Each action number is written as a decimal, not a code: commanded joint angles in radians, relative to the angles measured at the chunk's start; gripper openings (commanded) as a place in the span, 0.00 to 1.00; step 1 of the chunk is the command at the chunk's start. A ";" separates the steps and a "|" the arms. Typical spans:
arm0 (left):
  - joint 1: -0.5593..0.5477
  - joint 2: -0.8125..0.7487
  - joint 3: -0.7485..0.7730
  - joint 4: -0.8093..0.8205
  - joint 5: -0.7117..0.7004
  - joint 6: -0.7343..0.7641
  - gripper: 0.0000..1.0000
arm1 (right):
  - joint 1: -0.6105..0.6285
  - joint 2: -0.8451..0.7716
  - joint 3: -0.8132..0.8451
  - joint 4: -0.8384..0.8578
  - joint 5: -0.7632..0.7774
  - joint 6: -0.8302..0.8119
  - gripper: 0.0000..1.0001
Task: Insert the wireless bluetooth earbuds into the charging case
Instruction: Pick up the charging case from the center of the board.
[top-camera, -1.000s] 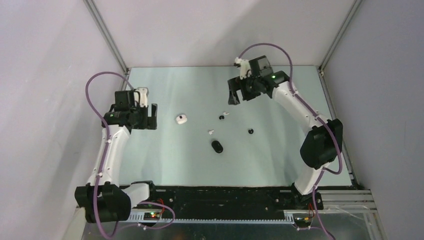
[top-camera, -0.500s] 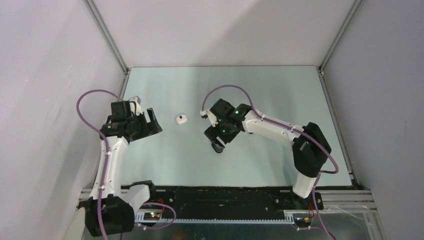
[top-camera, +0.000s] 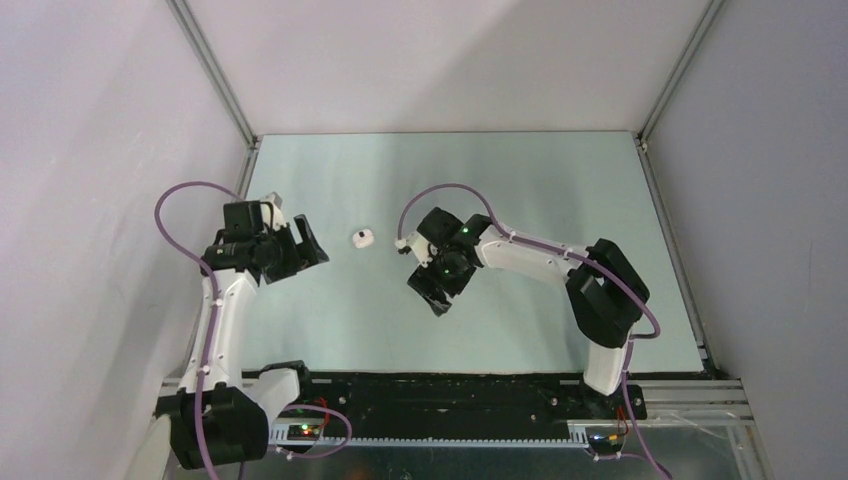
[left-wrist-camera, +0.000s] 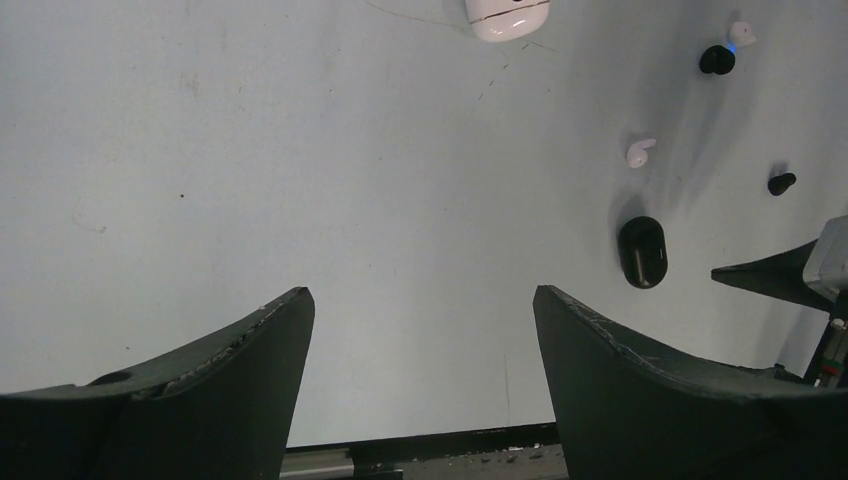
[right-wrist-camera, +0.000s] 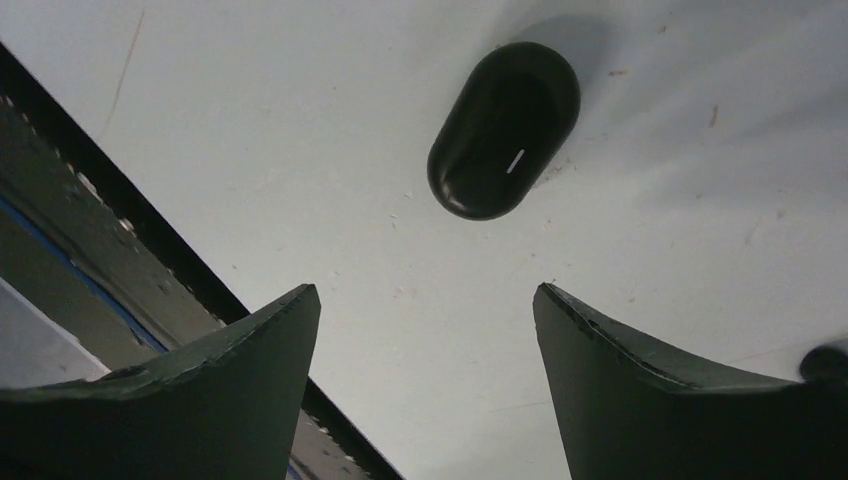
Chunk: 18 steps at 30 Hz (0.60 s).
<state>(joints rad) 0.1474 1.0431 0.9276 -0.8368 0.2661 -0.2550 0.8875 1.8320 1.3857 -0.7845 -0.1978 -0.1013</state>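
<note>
Robotics lab test cell, by the look of it. My left arm (top-camera: 222, 310) and right arm (top-camera: 530, 258) are bolted to a black base rail (top-camera: 440, 395) at the near edge of a pale surface (top-camera: 340, 330). Plain white panels (top-camera: 420, 60) box it in on three sides, held by bare aluminium posts (top-camera: 212, 72). Purple cables (top-camera: 172, 200) loop loose off both arms. An exposed circuit board (top-camera: 300, 432) with lit LEDs sits by a slotted metal strip (top-camera: 430, 440) at the front. Status light (top-camera: 465, 231) glows green on the right arm. Left wrist view shows the surface scuffed and scratched, and the black finger edges on my left gripper (left-wrist-camera: 420, 292) chipped. A bench rig in heavy use.
</note>
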 joint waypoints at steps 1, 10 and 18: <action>0.009 -0.044 0.034 0.005 0.009 -0.013 0.87 | -0.063 -0.003 0.049 0.003 -0.110 -0.292 0.82; 0.008 -0.068 -0.002 0.037 0.013 -0.017 0.87 | -0.128 0.038 0.046 0.119 -0.032 -0.647 0.77; 0.009 -0.084 0.013 0.026 -0.011 -0.006 0.87 | -0.104 0.109 0.047 0.201 0.033 -0.728 0.79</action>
<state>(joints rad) 0.1474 0.9932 0.9276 -0.8295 0.2653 -0.2550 0.7692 1.9179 1.3998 -0.6437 -0.1986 -0.7479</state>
